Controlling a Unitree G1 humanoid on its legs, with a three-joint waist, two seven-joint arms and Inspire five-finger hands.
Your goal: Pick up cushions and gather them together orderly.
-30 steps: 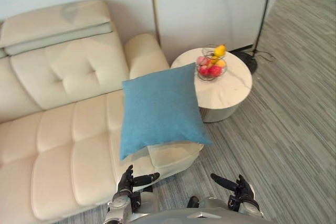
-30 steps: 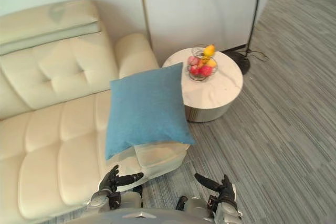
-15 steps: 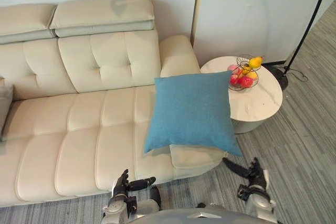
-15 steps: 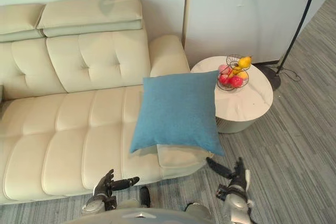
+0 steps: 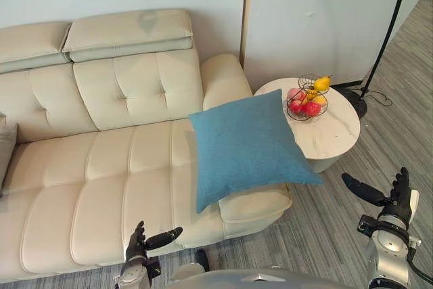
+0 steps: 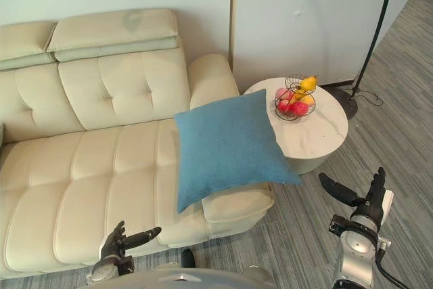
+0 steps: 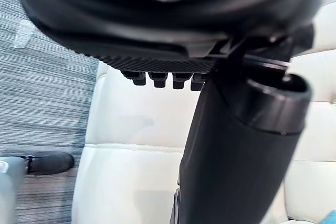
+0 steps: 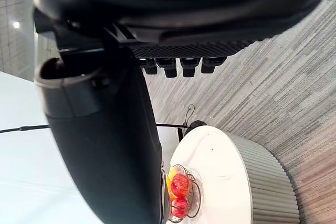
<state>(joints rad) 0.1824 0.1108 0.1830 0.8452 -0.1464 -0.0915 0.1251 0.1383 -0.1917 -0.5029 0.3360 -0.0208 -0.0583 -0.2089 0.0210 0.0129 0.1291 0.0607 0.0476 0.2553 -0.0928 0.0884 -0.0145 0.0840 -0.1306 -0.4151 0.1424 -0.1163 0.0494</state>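
Right hand empty; fruit in wire basket

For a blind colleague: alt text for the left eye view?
A blue cushion lies on the right end of a cream sofa, beside a white table bearing a fruit basket. The left hand and right hand are open.

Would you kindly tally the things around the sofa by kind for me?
Sofa: 1
Cushions: 2, the blue cushion and a grey cushion at the picture's left edge
Round table: 1
Fruit basket: 1
Floor lamp: 1
Total: 6
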